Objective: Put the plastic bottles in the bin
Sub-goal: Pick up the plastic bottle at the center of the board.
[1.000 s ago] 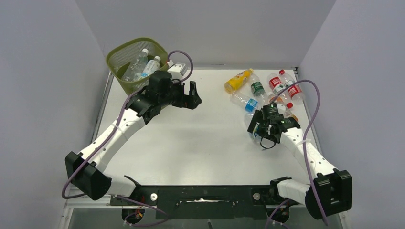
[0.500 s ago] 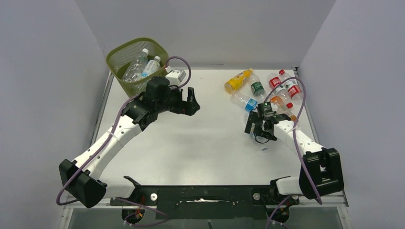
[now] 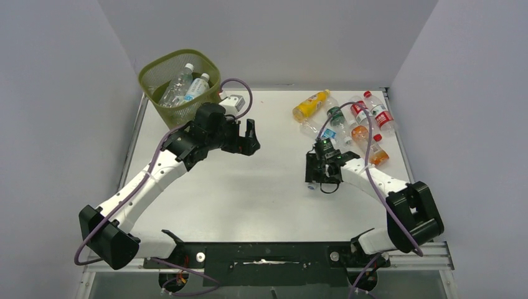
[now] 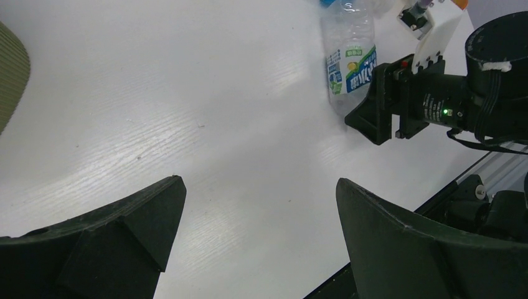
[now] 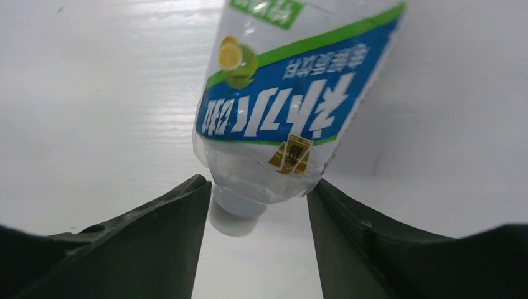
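A clear plastic bottle with a blue and green label and a white cap lies on the white table, its neck end between my right gripper's fingers. Both fingers are still closing, so the gripper is not yet shut on it. From above, that gripper sits in front of a cluster of several bottles at the back right, among them an orange one. The olive-green mesh bin stands at the back left with two bottles inside. My left gripper hangs open and empty over the table, right of the bin.
The left wrist view shows the blue-labelled bottle, the right wrist housing and a sliver of the bin. A small white box is mounted on my left arm's wrist. Grey walls close in on three sides of the table.
My right gripper has slid left, away from the bottle cluster, and its jaws have partly closed around the blue-labelled bottle. The left arm has drifted slightly nearer, still open.
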